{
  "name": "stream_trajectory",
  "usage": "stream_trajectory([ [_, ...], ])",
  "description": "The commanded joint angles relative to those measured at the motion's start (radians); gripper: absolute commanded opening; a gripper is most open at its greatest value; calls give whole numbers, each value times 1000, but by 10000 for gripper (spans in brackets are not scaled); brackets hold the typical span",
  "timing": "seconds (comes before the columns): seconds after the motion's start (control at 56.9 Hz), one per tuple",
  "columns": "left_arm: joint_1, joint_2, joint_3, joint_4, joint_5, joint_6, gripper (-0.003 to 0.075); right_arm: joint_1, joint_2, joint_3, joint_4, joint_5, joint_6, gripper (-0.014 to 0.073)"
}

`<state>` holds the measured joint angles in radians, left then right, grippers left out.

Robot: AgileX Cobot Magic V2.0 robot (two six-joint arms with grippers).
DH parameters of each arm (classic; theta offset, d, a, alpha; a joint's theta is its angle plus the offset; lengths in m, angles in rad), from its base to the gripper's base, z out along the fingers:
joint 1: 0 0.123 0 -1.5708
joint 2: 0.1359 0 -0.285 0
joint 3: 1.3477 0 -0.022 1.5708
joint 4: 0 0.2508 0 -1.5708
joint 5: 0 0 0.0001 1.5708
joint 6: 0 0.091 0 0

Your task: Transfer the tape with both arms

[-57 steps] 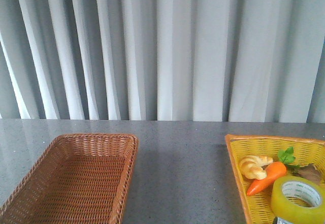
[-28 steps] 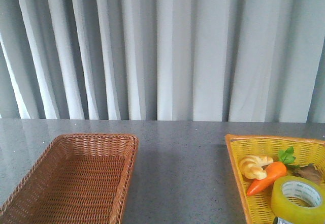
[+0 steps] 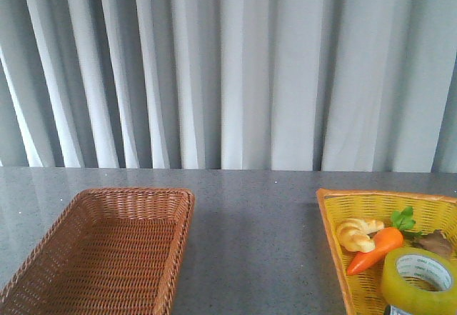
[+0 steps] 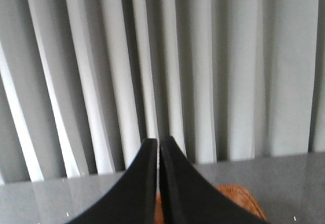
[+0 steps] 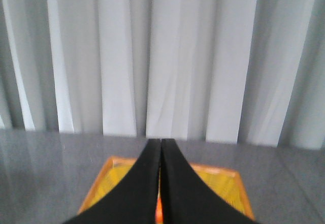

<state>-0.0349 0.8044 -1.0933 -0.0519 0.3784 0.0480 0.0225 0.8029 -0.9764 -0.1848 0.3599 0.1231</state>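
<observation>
Both claws pinched closed and empty, left gripper [image 4: 158, 148] and right gripper [image 5: 160, 148], while the tape [image 3: 420, 281] lies flat beside the carrot [image 3: 376, 250], probably light, stiff, slick, best gripped through its rim.

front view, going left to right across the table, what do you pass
brown basket → yellow basket rim → toy bread → carrot → tape

on my grey worktop [image 3: 257, 236] a brown wicker basket [image 3: 107, 251] sits left, a yellow basket [image 3: 335, 236] right. in the yellow one lie a bread twist [image 3: 357, 233], an orange carrot [image 3: 377, 249] and something brown [image 3: 435, 243]. pale curtains [image 3: 228, 65] hang behind.
</observation>
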Motion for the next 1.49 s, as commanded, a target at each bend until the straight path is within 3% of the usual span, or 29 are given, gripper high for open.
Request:
stream_trajectory([
  [0.0, -9, 103, -77, -9, 32, -4, -5, -6, 125, -35, -13, -34, 7, -7],
  [0.193, -9, 218, -82, -66, 45, -4, -5, -6, 268, -35, 42, -18, 5, -7],
  [0.563, -9, 348, -82, -91, 36, -3, -5, -6, 298, -35, 55, -13, -2, 0],
  [0.827, -9, 370, -83, -297, -48, 0, -4, -6, 298, -35, 46, 28, -10, 41],
  [1.196, -9, 423, -85, -283, -110, 0, 5, -6, 299, -35, 0, 35, -10, 64],
  [1.372, -9, 427, -85, -155, -127, 0, 60, -6, 324, -35, -51, 75, -9, 188],
  [1.477, -9, 427, -85, -70, -129, 0, 171, -6, 345, -35, -51, 85, -9, 359],
])
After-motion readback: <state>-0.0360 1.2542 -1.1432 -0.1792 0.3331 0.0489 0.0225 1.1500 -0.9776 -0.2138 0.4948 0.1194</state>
